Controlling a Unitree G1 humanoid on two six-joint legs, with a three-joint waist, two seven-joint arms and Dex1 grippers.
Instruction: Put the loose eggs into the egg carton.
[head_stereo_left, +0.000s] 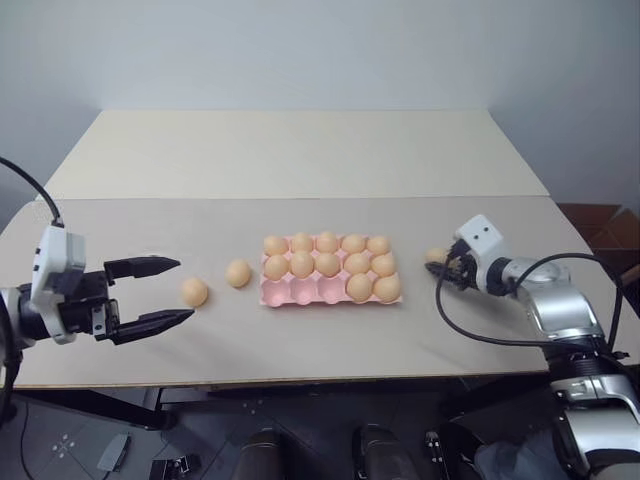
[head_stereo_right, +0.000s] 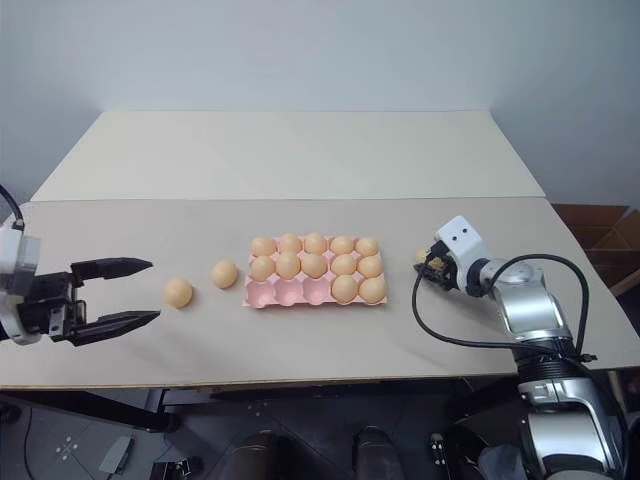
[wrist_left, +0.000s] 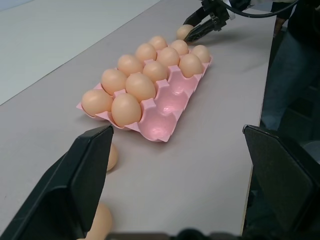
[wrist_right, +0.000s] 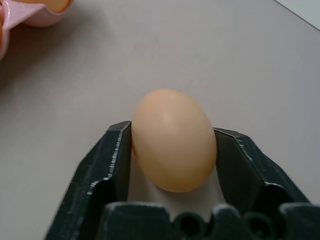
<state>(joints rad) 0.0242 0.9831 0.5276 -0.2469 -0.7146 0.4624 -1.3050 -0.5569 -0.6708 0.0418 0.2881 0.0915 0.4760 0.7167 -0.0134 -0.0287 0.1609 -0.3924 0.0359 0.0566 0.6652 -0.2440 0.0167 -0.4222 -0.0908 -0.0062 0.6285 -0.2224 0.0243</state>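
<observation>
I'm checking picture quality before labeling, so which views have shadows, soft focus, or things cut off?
Left eye view: even light, sharp, faint shadows under the two loose eggs on the table. Left wrist view: left gripper fingers soft and cropped, egg carton crisp. Right wrist view: right gripper closed on an egg; carton corner cropped.

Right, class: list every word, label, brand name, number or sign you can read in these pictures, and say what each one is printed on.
None: no readable text in any view.
The carton is plain pink, with no print showing.
The eggs carry no stamps; nor does the one in the right hand.
The table is bare, and no lettering shows on the left hand.
</observation>
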